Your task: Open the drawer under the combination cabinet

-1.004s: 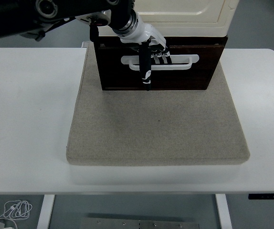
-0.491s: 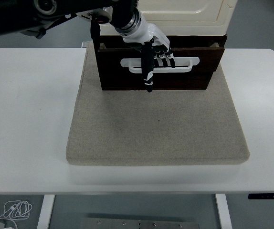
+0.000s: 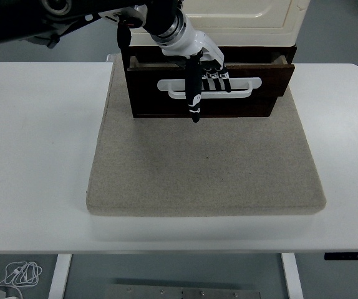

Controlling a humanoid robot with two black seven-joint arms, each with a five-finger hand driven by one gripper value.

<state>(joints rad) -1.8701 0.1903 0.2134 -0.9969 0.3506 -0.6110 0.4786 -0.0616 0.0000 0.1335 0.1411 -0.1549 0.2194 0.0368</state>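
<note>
My fingers (image 3: 211, 76) are hooked over the white handle (image 3: 209, 88) of the drawer (image 3: 241, 103), which sits slightly out under the cabinet (image 3: 241, 18) on the mat (image 3: 204, 168), so next I judge a steady straight pull toward me.

A mat (image 3: 204, 168) lies in the middle of the surface (image 3: 35, 156). At the mat's far edge stands the cabinet (image 3: 241, 18), with the drawer (image 3: 210, 90) under it. The left hand (image 3: 198, 59) reaches in from the upper left, its fingers (image 3: 219, 78) apparently hooked behind the drawer's handle (image 3: 247, 86). Below the surface's near left corner lies a cable (image 3: 20, 274).
</note>
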